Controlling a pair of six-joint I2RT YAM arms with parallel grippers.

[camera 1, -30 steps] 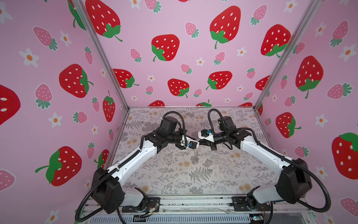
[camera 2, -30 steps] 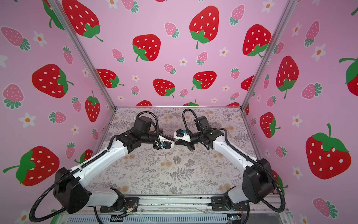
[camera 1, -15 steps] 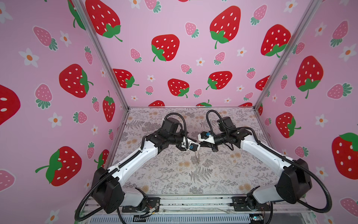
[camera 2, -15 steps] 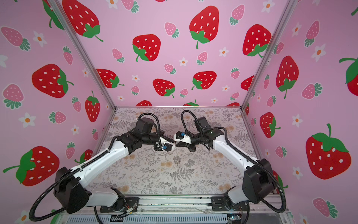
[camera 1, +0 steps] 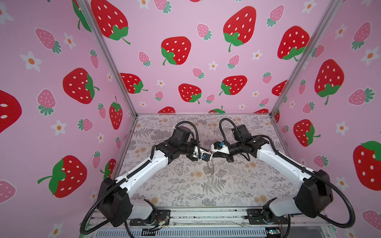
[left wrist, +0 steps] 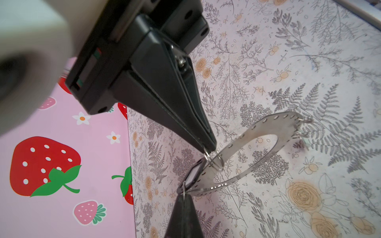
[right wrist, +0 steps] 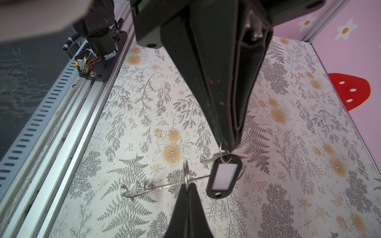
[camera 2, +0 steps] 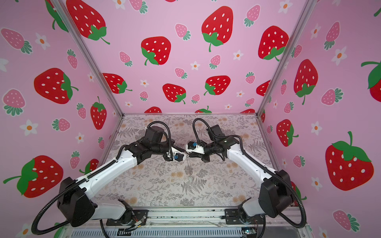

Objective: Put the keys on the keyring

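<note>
Pinching fully closed, my left gripper (left wrist: 183,195) grips the black-rimmed, white-centred oval tag (right wrist: 224,177) by its top end, and the tag hangs just under the tips. My right gripper (left wrist: 210,147), close to the left one, is clamped tight on a thin wire loop (right wrist: 186,173). The loop is threaded through the rim of the large flat silvery metal keyring (left wrist: 274,125). That keyring dangles tilted below both sets of tips, its rim right beside the tag, over the floral-print tabletop (left wrist: 309,61).

two near-equal high front views over the whole table (camera 1: 175,185), two close wrist views on its middle
</note>
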